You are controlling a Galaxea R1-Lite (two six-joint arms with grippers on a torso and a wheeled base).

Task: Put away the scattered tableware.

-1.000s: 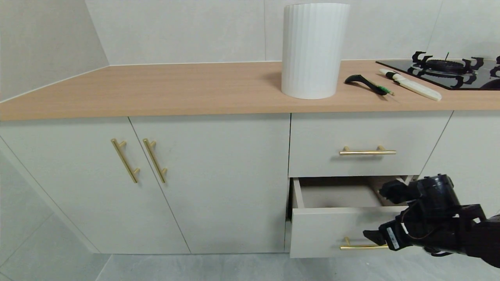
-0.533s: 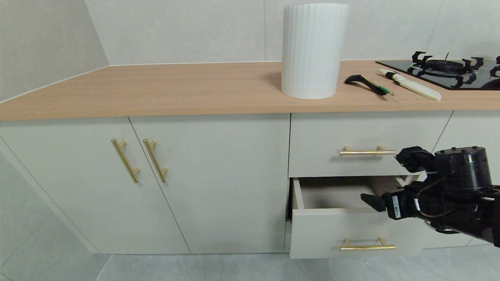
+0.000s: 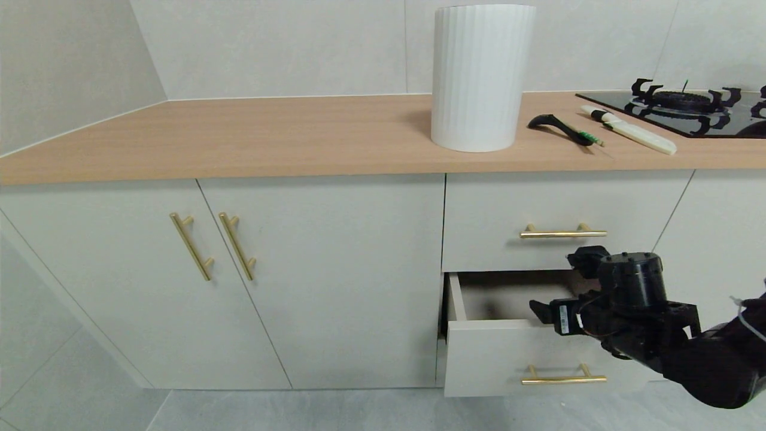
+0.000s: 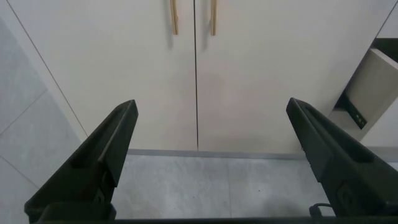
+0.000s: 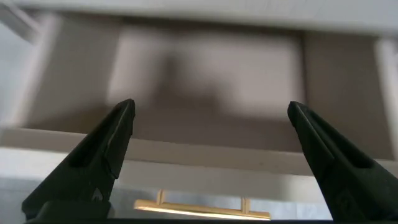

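Two pieces of scattered tableware are seen on the wooden countertop (image 3: 269, 137), well above the right claw (image 3: 556, 284): a black utensil (image 3: 559, 129) with a scoop-shaped head and a white knife (image 3: 628, 136). Both are laid flat and roughly parallel. Their long axes run diagonally from the back wall toward the counter's front edge, with the utensil's head at the far end.

A tall white ribbed canister (image 3: 480, 78) is stood just beside the utensil, up and to the claw's left. A gas hob (image 3: 688, 108) is set just behind the knife. Between claw and counter the closed upper drawer (image 3: 491, 215) is placed, its brass handle (image 3: 562, 232) just above the claw.

The open drawer (image 3: 508, 341) is found directly before and beneath the claw. The right arm is held low and nearly level, entering from the right, with the claw spread wide over the drawer's front lip. The left claw (image 4: 211, 124) is likewise spread wide, pointed nearly level at the cabinet doors (image 4: 249, 74) above the grey floor (image 4: 205, 186).
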